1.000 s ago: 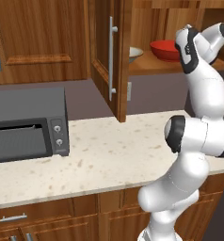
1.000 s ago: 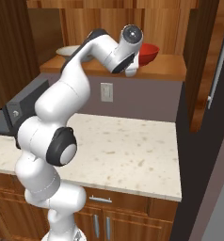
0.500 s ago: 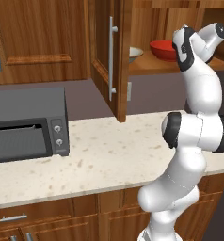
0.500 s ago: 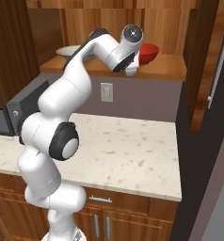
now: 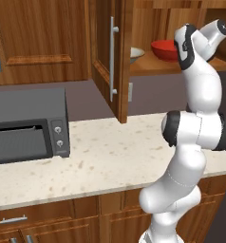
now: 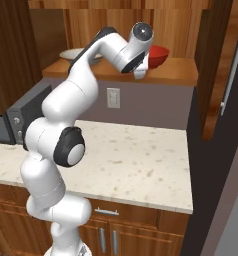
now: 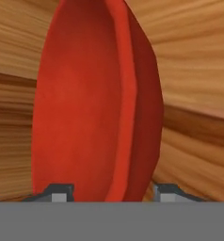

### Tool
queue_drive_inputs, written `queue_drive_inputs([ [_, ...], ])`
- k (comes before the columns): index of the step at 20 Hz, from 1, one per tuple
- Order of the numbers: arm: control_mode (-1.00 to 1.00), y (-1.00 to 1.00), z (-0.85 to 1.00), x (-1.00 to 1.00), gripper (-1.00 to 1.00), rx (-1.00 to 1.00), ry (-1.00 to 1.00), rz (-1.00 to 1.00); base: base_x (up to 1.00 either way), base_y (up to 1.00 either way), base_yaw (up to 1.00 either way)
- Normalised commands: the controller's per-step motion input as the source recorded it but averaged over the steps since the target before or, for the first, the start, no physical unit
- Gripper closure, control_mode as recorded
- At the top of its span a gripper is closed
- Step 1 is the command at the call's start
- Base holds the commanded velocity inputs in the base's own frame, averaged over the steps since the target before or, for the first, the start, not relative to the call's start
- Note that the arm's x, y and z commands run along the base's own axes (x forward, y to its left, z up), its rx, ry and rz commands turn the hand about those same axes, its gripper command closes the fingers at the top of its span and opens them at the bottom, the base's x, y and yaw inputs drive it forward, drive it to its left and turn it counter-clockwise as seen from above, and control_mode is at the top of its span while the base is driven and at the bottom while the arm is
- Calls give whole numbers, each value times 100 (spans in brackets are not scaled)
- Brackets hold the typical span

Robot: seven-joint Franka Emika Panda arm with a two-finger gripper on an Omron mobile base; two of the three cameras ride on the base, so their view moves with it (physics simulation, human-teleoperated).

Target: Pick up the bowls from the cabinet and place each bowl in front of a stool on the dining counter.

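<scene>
Reddish wood surrounds my work: the cabinet (image 5: 105,57) stands open, door swung out, and the red bowl (image 5: 165,49) sits upright on its shelf, mouth up. Hand view shows the red bowl looking turned on edge only because the camera is rolled, its rim running top to bottom between my fingertips (image 7: 60,193). My gripper (image 7: 112,194) straddles that rim, half open; I cannot tell whether the pads touch. Both base views show the cream bowl (image 6: 77,53) farther left on the shelf

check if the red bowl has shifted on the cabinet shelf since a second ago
No. In the left base view the red bowl sits at the same spot on the cabinet shelf, right of the open door's edge, as before.
</scene>
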Motion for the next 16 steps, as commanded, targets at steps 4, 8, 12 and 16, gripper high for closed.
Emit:
queue_drive_inputs([
  [4,-100,0,0,0,100,0,0,0,0,0,0],
  [8,-100,0,0,-21,100,0,0,0,0,0,0],
  [12,-100,0,-10,-88,100,0,0,0,0,0,0],
  [16,-100,0,-1,-96,100,0,0,0,0,0,0],
])
